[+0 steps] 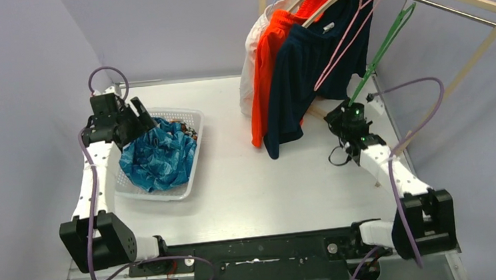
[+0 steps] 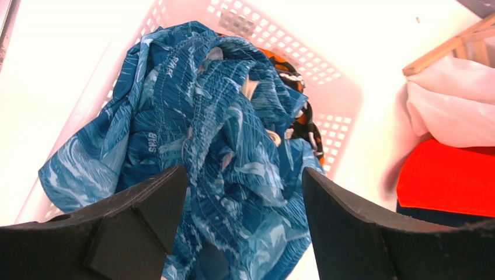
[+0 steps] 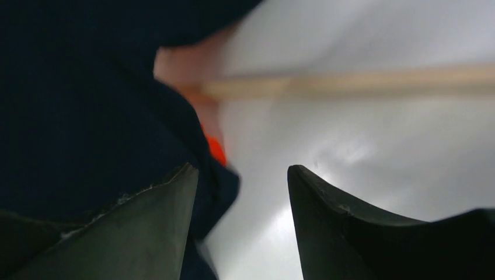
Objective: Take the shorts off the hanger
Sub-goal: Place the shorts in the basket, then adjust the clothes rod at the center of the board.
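Dark navy shorts [image 1: 306, 68] hang on a pale hanger [image 1: 320, 4] at the rail, with bright orange shorts [image 1: 269, 65] and white shorts [image 1: 251, 59] behind them to the left. My right gripper [image 1: 338, 113] is open at the navy pair's lower right hem. In the right wrist view the navy cloth [image 3: 87, 105] lies against the left finger, with the right gripper's [image 3: 242, 172] gap otherwise bare. Teal-blue wavy shorts [image 1: 156, 157] fill the basket [image 1: 169, 194]. My left gripper [image 2: 242, 175] hovers open just above them [image 2: 204, 116]. The camouflage pair [image 2: 295, 116] peeks from underneath.
A bare pink hanger [image 1: 341, 46] and a bare green hanger [image 1: 385, 42] dangle from the metal rail [image 1: 435, 1] of a wooden rack at the back right. The rack's wooden foot [image 3: 350, 84] runs along the white table [image 1: 268, 178] beyond my right gripper.
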